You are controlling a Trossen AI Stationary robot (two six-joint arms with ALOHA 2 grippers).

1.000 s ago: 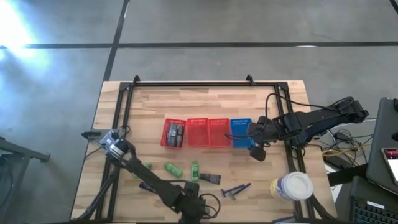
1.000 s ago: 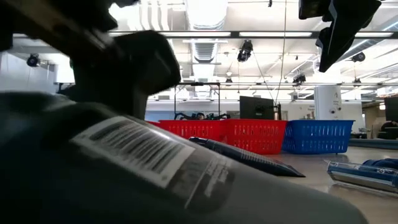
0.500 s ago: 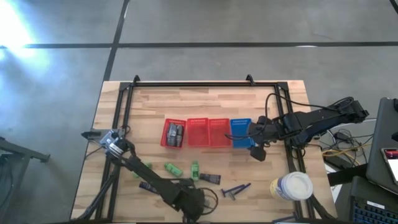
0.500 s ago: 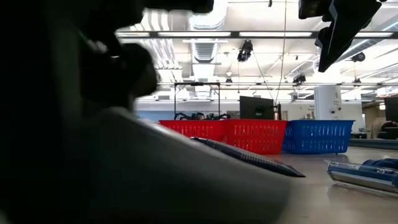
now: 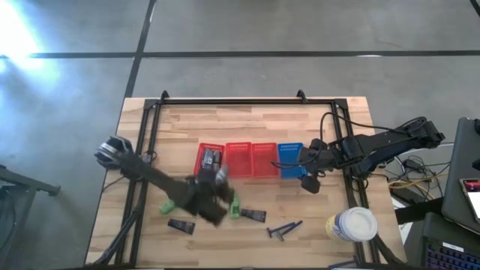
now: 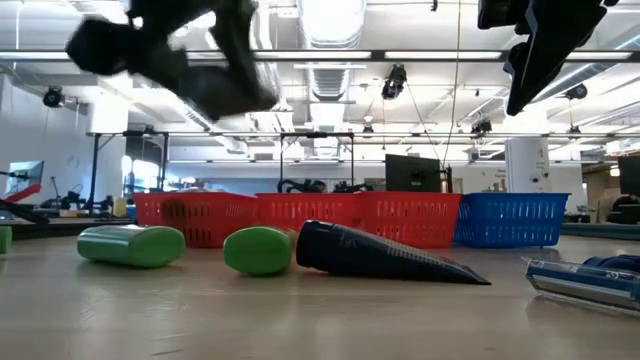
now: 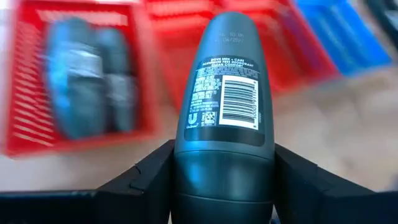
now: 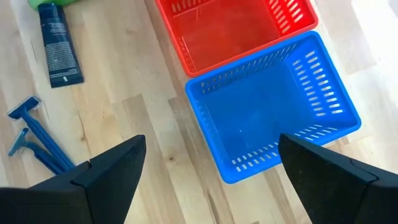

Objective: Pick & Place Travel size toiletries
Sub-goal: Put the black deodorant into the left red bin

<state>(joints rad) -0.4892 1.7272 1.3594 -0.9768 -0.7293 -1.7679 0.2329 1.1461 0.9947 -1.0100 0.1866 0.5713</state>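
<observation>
From above, the left hand hangs over the table just in front of the left red basket, while the right hand waits spread wide beside the blue basket. At table height, two green packets and a dark tube lie before the baskets. The left wrist view shows its fingers clamped on a grey container; the right wrist view shows razors on the wood.

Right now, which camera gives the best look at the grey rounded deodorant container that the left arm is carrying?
The left wrist view: the grey rounded deodorant container fills the picture, label readable, clamped in the left pincer. In the high view it is a small grey shape near the leftmost red basket. The low view shows only a dark blur; the right wrist view misses it.
</observation>
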